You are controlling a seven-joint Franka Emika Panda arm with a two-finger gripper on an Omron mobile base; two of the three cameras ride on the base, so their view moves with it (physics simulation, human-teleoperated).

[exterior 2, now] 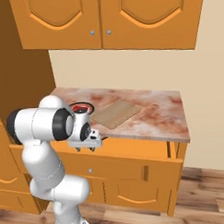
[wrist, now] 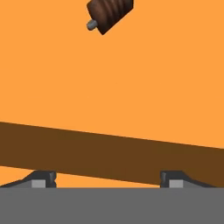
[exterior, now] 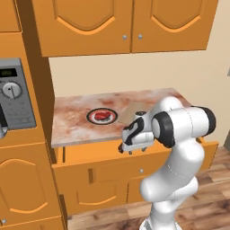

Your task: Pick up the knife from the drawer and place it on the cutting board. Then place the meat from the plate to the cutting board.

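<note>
The first step is in hand: fetching the knife [wrist: 108, 16]. The end effector [exterior: 132, 148] hangs over the pulled-out drawer [exterior: 90, 155], its jaws spread wide with nothing between them. In the hand view the dark handle lies on the drawer floor, off towards the top edge. Next, I'd say, it must centre over that handle and descend. The meat [exterior: 102, 116] waits on the plate [exterior: 92, 119] on the table [exterior: 72, 126], beside the board [exterior 2: 115, 113].

- On the tabletop [exterior: 72, 121], the plate [exterior: 102, 116] (meat [exterior: 102, 116] on it) sits left of the cutting board [exterior 2: 116, 113].
- The drawer [exterior: 94, 155] stands pulled out below the tabletop's front edge.
- The hand [exterior: 131, 150] hangs above the drawer.
</note>
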